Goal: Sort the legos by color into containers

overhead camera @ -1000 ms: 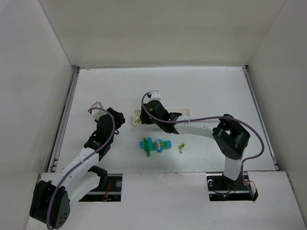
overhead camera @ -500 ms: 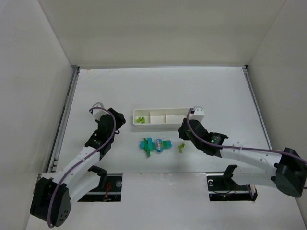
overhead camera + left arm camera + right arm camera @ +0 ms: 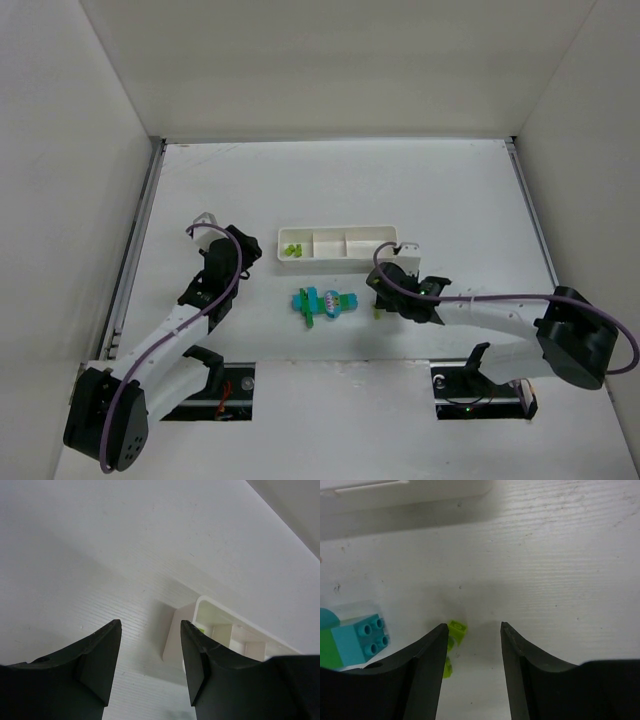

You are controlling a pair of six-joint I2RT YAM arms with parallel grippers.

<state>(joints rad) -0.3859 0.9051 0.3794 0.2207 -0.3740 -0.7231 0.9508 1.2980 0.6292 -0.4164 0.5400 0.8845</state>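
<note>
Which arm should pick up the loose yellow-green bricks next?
Right. The right gripper hangs open just beside the yellow-green bricks. The left gripper sits by the tray's left end, and the blue-green cluster lies between it and those bricks.

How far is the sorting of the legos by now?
Done: some yellow-green bricks lie in the white tray's left compartment. In hand: the open right gripper hovers over loose yellow-green bricks, holding nothing. Left: those bricks and the joined cyan-and-green cluster; the other two compartments look empty.

My gripper (image 3: pixel 473 626) stands parted. A yellow-green brick (image 3: pixel 456 630) lies just beside one fingertip; cyan brick (image 3: pixel 365 639) at nine o'clock; tray (image 3: pixel 405 492) at twelve.
</note>
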